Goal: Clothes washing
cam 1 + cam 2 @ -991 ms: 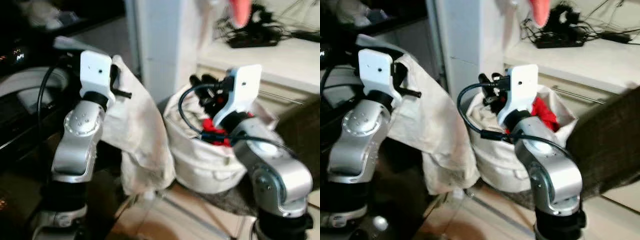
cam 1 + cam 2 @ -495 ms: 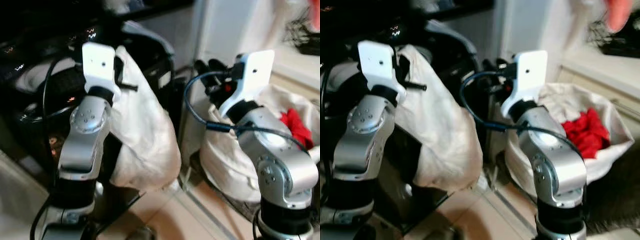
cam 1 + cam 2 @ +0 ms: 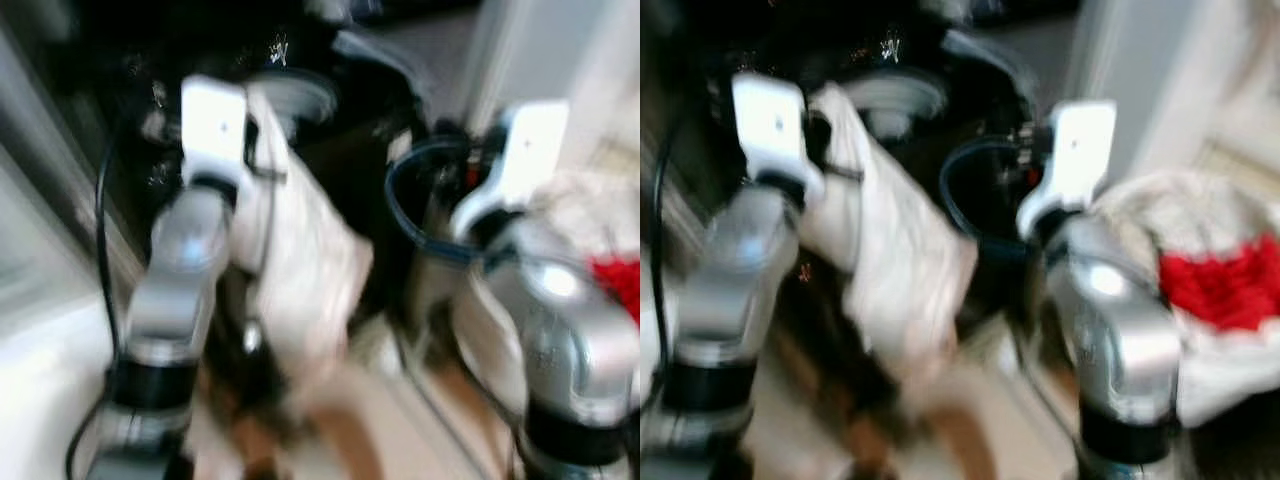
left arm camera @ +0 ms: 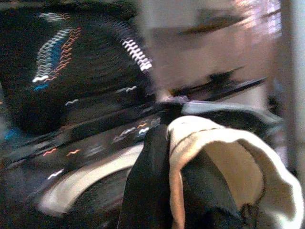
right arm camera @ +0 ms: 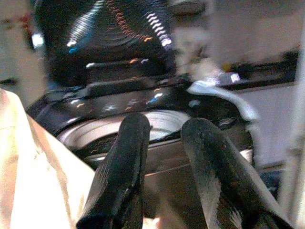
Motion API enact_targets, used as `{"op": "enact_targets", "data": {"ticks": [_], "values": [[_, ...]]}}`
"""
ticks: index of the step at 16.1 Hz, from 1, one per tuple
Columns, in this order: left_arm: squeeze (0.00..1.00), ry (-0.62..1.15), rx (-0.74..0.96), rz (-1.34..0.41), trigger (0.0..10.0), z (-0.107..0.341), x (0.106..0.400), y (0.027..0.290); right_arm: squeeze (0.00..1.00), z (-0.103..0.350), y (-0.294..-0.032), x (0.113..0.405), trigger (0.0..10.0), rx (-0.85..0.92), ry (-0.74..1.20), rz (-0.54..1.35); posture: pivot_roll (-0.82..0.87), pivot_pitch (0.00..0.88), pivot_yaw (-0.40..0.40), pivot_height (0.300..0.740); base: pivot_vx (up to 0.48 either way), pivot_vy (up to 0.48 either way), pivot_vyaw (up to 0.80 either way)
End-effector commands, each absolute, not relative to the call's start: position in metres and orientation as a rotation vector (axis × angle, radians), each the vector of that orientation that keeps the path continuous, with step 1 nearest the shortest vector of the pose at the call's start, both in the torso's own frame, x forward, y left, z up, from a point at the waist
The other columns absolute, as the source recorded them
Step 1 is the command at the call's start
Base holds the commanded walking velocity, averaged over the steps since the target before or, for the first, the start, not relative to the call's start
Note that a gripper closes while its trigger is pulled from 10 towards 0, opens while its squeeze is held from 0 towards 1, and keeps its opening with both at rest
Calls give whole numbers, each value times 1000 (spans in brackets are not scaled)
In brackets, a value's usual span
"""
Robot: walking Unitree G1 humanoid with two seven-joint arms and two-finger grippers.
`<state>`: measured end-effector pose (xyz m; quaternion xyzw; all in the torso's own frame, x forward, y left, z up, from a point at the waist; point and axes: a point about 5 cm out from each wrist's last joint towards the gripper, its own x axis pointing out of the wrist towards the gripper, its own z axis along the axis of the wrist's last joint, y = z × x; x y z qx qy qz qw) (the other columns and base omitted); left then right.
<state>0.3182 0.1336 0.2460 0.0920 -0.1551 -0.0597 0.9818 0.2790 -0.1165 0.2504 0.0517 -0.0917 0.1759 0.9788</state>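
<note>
While the head views are blurry, the left gripper (image 3: 262, 172) holds up a big cream-white cloth (image 3: 305, 270) that hangs down in front of the dark washing machine with a round opening (image 3: 290, 95). The white laundry bag with red clothes (image 3: 1220, 290) sits off to the right, so more washing is left.

From the left wrist, the fingers are clenched on the cloth.

From the right wrist, the right gripper (image 5: 167, 157) is spread apart and holds nothing, facing the machine's opening.
</note>
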Motion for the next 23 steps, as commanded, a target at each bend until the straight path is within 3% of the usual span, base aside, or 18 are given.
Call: {"op": "enact_targets", "data": {"ticks": [1,5,8,15,19,21,23], "values": [[0,-377,184,-101,10000,260,315,133,0,254,-118,278,10000,102,-200,358,6,0,37,740,0,-480,800],[0,-348,178,-75,10000,255,317,134,0,254,-119,279,10000,97,-195,355,6,0,27,740,0,-480,800],[0,-329,176,-49,10000,253,318,134,0,253,-122,280,10000,88,-192,341,14,0,17,740,0,0,800],[0,-400,165,-204,10000,273,322,121,0,257,-128,283,10000,179,-206,256,5,0,41,740,369,0,0],[0,-502,151,-283,10000,308,340,108,0,264,-129,283,10000,198,-236,250,8,0,44,740,454,0,-800],[0,-633,129,-375,10000,357,354,89,0,269,-127,283,10000,207,-259,254,9,0,43,740,454,0,-800],[0,-757,204,-321,10000,403,363,90,0,271,-127,283,10000,210,-266,256,9,0,41,740,452,0,-703]]}}
